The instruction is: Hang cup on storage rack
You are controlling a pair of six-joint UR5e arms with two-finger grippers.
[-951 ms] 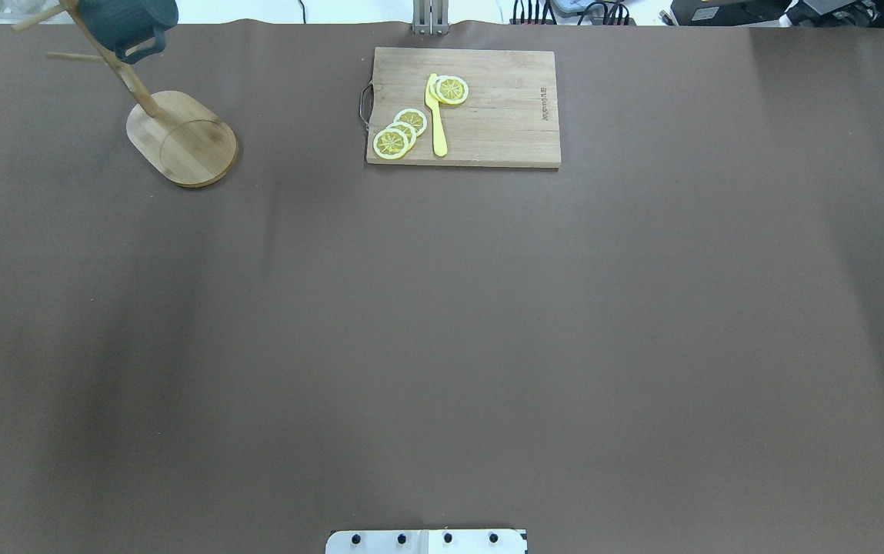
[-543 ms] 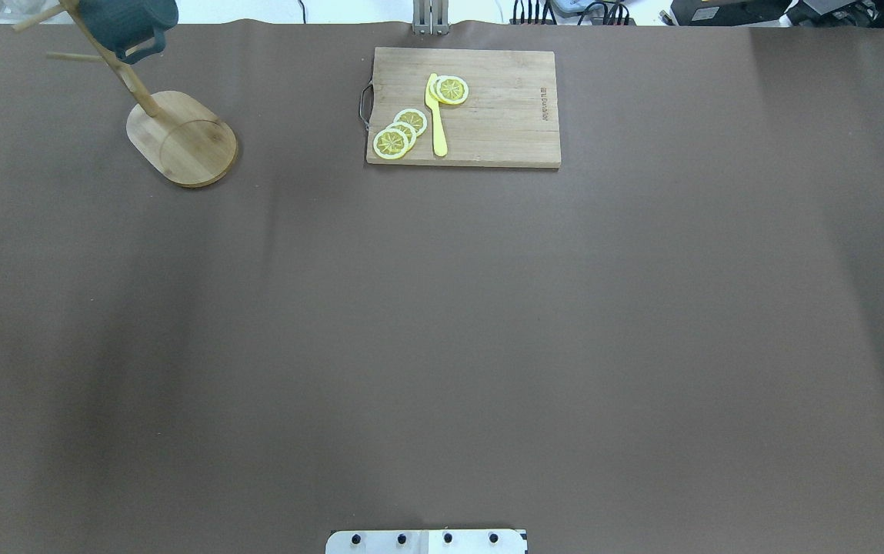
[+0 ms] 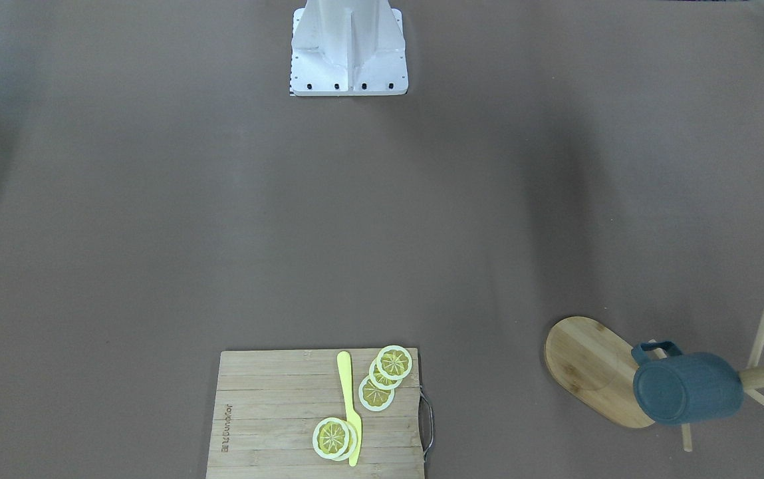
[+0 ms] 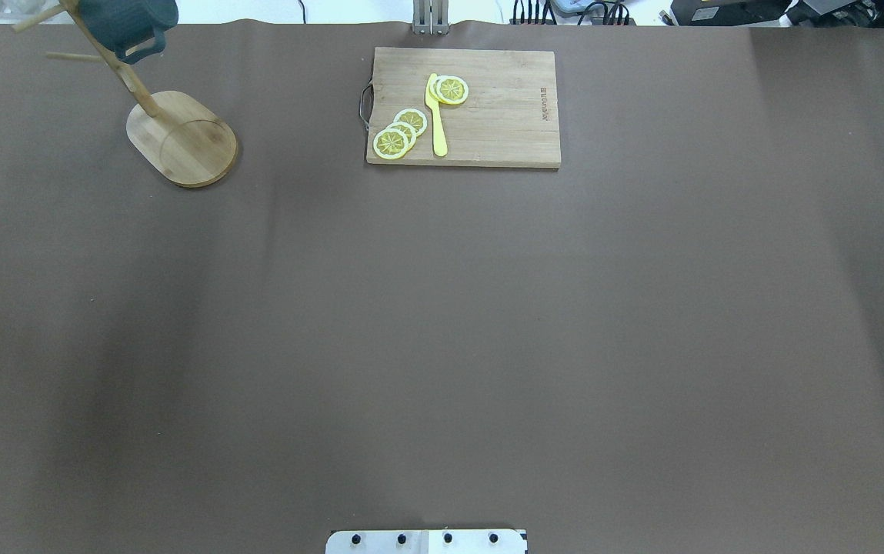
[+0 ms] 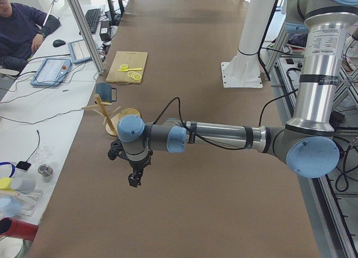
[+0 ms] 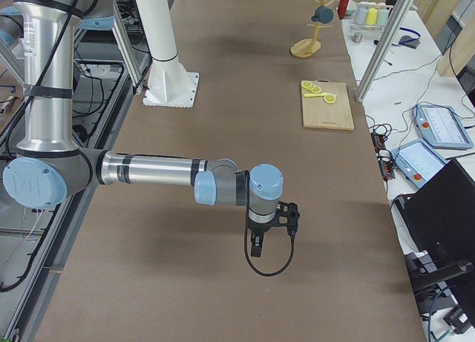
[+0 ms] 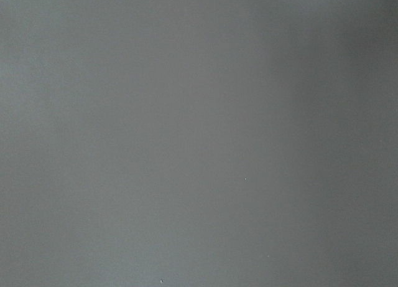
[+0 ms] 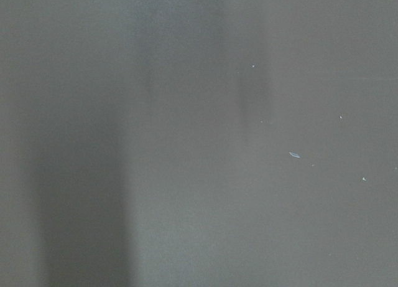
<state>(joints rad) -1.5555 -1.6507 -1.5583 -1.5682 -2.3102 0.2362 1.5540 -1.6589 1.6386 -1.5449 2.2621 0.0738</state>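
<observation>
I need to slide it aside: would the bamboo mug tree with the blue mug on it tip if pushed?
The bamboo mug tree probably slides steadily if pushed low: its oval base is wide and flat. Pushed high, it may tip, since the blue mug hangs off one side. The mug could swing, hung only by its handle.

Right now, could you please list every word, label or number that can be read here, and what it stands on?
No text can be quoted with confidence.
Brand mark engraved on the cutting board: too small to read.
Cup: no lettering shows.
Sticker on the left arm: blurred, unreadable.
</observation>
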